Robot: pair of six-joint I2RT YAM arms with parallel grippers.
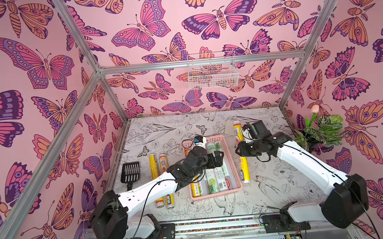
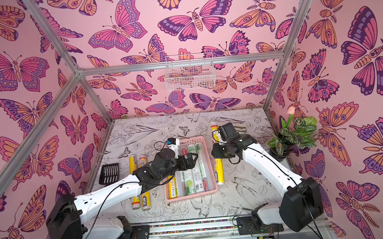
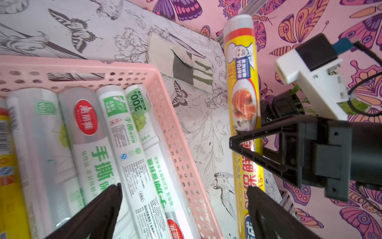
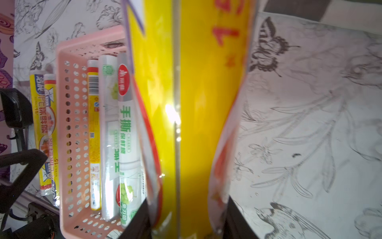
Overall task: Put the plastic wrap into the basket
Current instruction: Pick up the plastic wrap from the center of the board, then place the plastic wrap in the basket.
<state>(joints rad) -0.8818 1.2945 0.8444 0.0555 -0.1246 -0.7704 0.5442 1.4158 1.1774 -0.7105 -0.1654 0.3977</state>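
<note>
Just right of the basket [image 1: 216, 194], the right fingers [image 4: 237, 223] clamp a yellow roll of plastic wrap [image 1: 244, 169]. Left fingers [image 3: 99, 215] stand wide apart above the rolls [image 1: 212, 183] already inside.

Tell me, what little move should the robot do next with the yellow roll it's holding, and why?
Probably move it left, over the basket. The right gripper is pinched around the yellow roll, which looks to hang above the table beside the pink basket, outside it. It must be over the basket before going in.
</note>
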